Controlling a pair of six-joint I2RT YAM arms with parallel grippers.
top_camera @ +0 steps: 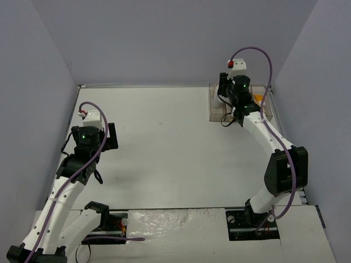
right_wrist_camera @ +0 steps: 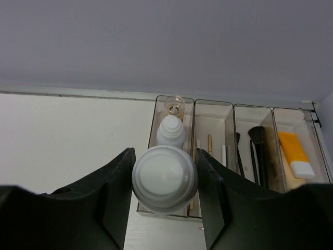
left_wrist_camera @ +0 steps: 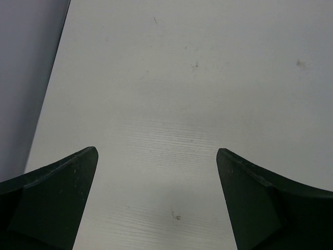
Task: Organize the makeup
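- Your right jaws are clamped on a white round-topped plastic bottle (right_wrist_camera: 164, 179), one finger on each side of it, in line with the near end of the leftmost compartment of the clear smoky four-compartment box (right_wrist_camera: 233, 106). You cannot tell whether the bottle rests on the box floor.
- Your left jaws are spread wide with nothing between them, over bare white tabletop (left_wrist_camera: 182, 78), well apart from the box and to its left.
- Two white bottles: the held one and a smaller white plastic bottle (right_wrist_camera: 171, 132) in the leftmost compartment.
- One small glass bottle of tan liquid (right_wrist_camera: 175, 106) stands at the far end of that compartment.
- The second compartment holds thin pencils (right_wrist_camera: 210, 144); their count is unclear.
- The third compartment holds at least two black brushes (right_wrist_camera: 257, 136).
- The rightmost compartment holds one orange tube with a white cap (right_wrist_camera: 293, 151).
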